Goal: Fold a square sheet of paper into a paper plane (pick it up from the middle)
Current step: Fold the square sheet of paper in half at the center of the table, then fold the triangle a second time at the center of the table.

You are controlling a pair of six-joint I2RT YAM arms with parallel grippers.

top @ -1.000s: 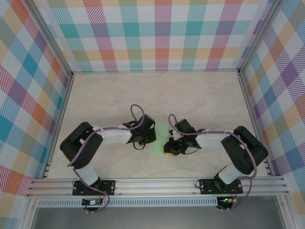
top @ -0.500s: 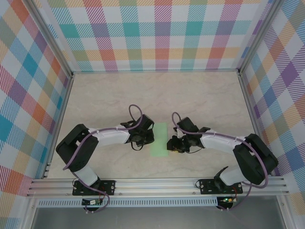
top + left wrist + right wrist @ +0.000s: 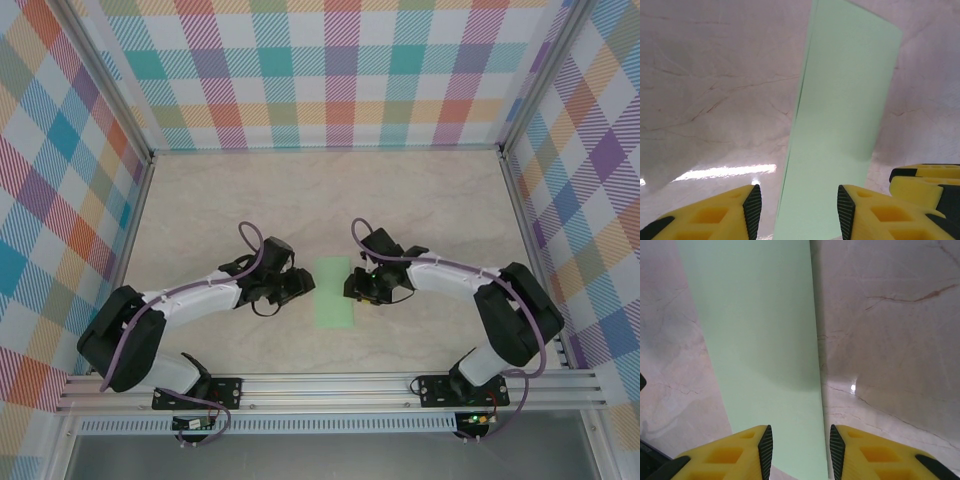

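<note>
Paper sheet [image 3: 332,292] lay flat on the tabletop [image 3: 420,200] between the two arms. It was doubled into a narrow pale-green strip, long axis running away from the bases. Left gripper [image 3: 300,285] was just beside its left edge and right gripper [image 3: 352,288] just beside its right, about equally near. Both had jaws apart, holding nothing. Surface was smooth and unmarked.

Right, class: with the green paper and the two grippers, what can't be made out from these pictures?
1. Top external: the jaws of the left gripper and right gripper, too small and covered by the wrists.
2. Left wrist: the green paper's near end, cut off by the bottom edge.
3. Right wrist: the far end of the paper, past the top edge.
4. Its layer count: edges too thin.
</note>
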